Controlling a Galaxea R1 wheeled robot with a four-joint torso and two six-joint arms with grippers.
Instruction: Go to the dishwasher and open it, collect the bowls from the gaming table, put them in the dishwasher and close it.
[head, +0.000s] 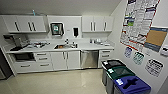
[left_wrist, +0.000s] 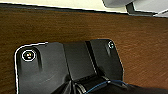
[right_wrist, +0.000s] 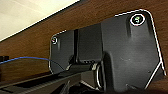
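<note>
The dishwasher (head: 89, 59) stands shut under the white counter (head: 82, 47), right of the sink (head: 65, 46); its brushed steel front has a horizontal bar handle near the top. It lies across the pale floor from me, a little right of the picture's middle. The bowls and the gaming table are out of view. Both wrist views look past the robot's own dark plate at a brown wood-grain surface (left_wrist: 75, 27) (right_wrist: 82, 17).
Three bins stand along the right wall: a black one (head: 110, 68), a green-lidded one (head: 119, 76) and a blue one (head: 131, 86). White cabinets (head: 58, 60) and drawers (head: 42, 61) run left of the dishwasher. A built-in oven (head: 23, 57) sits far left. Posters (head: 136, 22) cover the right wall.
</note>
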